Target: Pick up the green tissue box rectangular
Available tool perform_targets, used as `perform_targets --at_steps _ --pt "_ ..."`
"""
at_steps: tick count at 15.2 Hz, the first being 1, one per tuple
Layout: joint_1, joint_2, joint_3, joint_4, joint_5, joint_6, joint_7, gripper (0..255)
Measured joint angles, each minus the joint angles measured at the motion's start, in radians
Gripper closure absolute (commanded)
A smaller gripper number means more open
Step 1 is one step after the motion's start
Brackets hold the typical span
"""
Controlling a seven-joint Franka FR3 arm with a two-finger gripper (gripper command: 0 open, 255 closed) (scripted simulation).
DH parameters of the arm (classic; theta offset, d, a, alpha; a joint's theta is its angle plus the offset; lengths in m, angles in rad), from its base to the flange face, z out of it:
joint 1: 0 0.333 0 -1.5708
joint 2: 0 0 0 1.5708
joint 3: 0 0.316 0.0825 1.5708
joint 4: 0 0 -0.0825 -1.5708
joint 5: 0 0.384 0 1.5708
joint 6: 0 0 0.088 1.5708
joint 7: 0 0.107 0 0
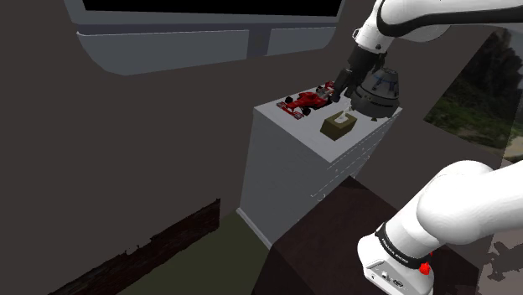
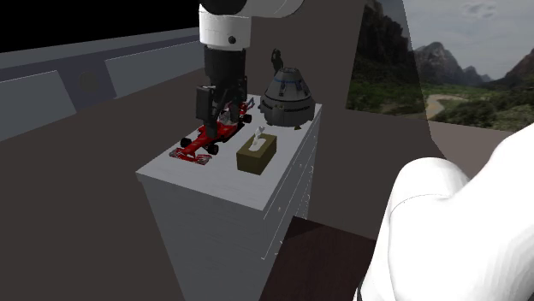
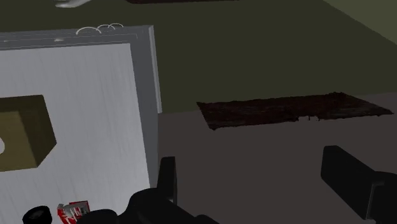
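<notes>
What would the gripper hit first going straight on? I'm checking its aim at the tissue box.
Probably the floor: the open gripper points just past the cabinet's edge, with the olive tissue box off to one side. Depth is unclear.

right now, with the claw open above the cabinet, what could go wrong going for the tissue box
1. The claw hangs over the red toy car, not over the olive-green tissue box; a straight descent would likely hit the car.
2. The box sits close to the cabinet's drawer-side edge, so an off-centre nudge might push it off.
</notes>
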Motion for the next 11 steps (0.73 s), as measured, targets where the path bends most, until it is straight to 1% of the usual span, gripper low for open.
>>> perform_targets --at_steps 1,5,8,11 --pt "-0.007 0.024 -0.021 0.000 0.006 0.029 -0.010 0" --pt "-0.029 0.118 -0.103 0.039 0.041 0.097 -0.055 0" --pt "-0.037 0.210 -0.169 0.066 0.088 0.165 -0.101 0" --pt "-0.044 0.298 -0.234 0.110 0.151 0.204 -0.156 0"
